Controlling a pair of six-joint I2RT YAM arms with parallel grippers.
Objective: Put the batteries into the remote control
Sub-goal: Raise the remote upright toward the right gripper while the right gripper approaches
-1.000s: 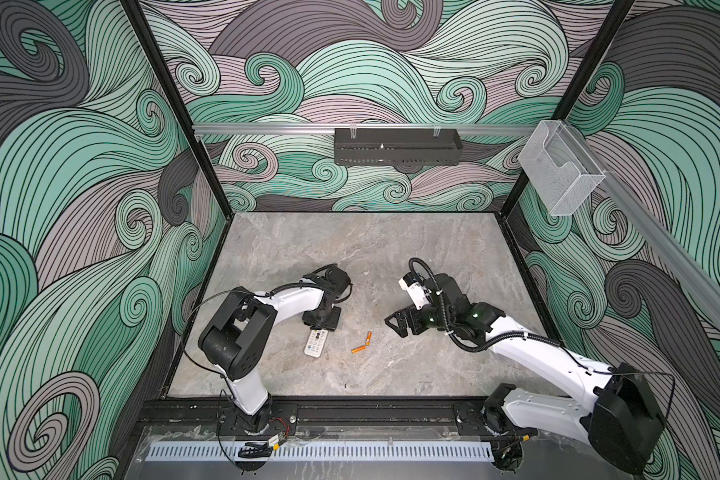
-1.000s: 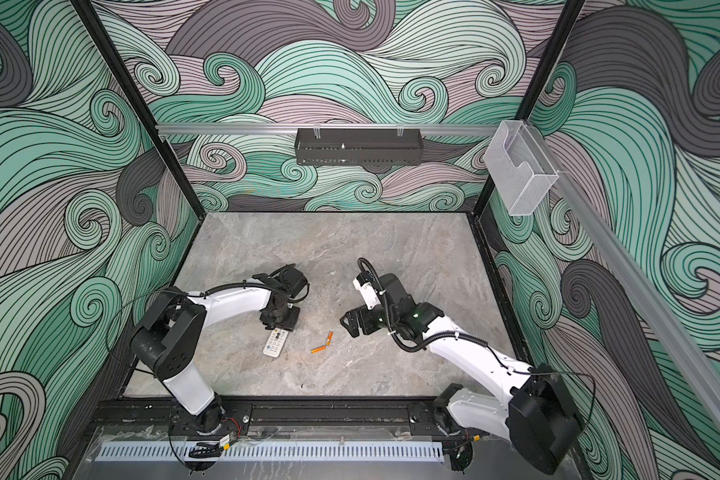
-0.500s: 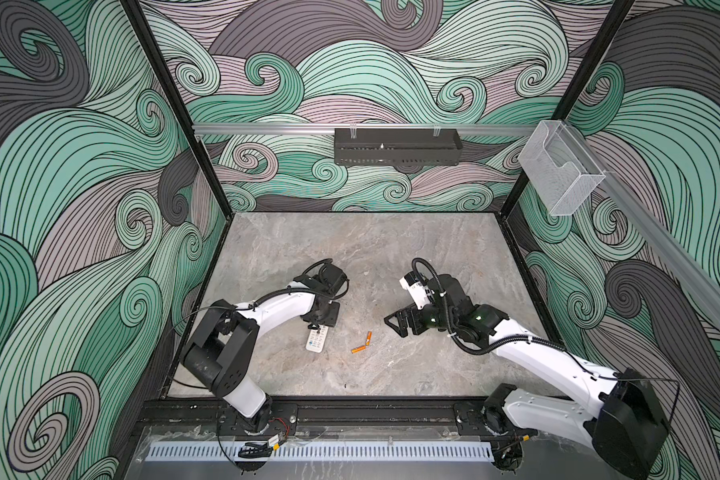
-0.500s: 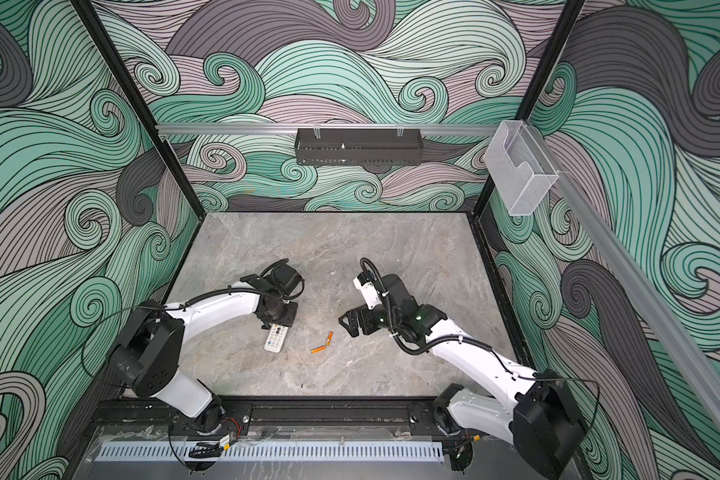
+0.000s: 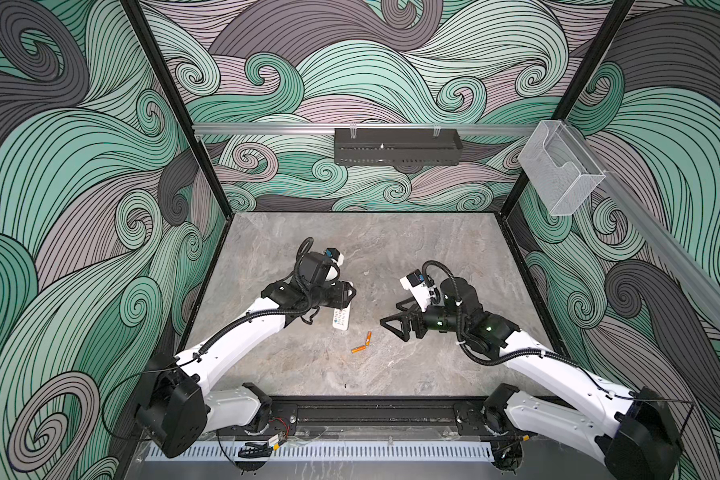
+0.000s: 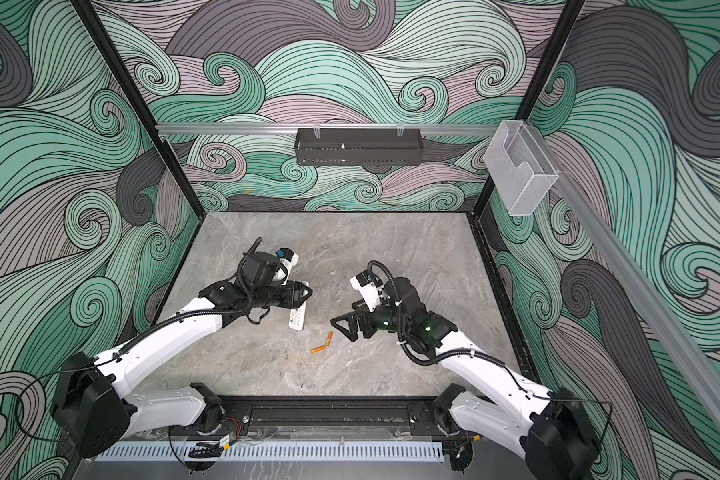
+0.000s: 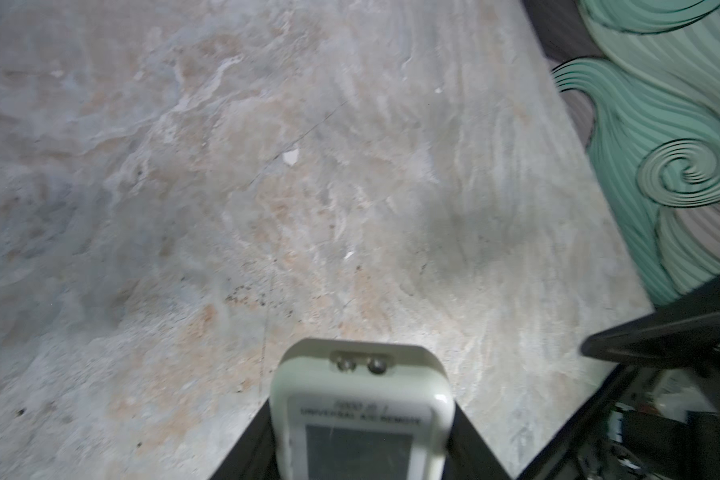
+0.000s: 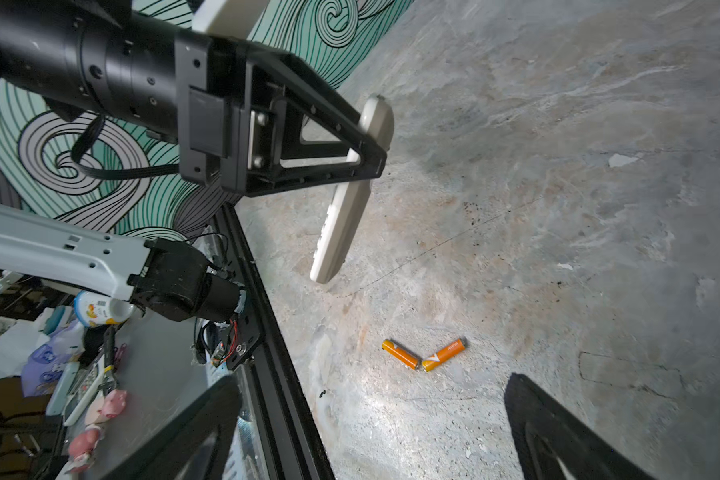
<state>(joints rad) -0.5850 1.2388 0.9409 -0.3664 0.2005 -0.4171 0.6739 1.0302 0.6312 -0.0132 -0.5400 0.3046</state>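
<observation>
The white remote control (image 5: 342, 320) (image 6: 298, 318) hangs tilted from my left gripper (image 5: 346, 297) (image 6: 304, 293), which is shut on its screen end. In the left wrist view the screen end (image 7: 360, 415) sits between the black jaws. The right wrist view shows the remote control (image 8: 341, 224) slanting down toward the floor from the left gripper (image 8: 368, 153). Two orange batteries (image 5: 368, 337) (image 5: 358, 349) lie in a V on the grey floor, right of the remote. My right gripper (image 5: 391, 326) (image 6: 341, 326) (image 8: 371, 380) stands wide open just right of the batteries (image 8: 400, 354) (image 8: 443, 354), holding nothing.
A black rack (image 5: 398, 146) hangs on the back wall and a clear plastic box (image 5: 558, 174) on the right wall. The black front rail (image 5: 371, 411) borders the floor's near edge. Small white flecks dot the floor.
My left arm has stretched forward and carried the remote rightward and farther from the front rail. The right arm has risen a little, and the batteries have stayed put.
</observation>
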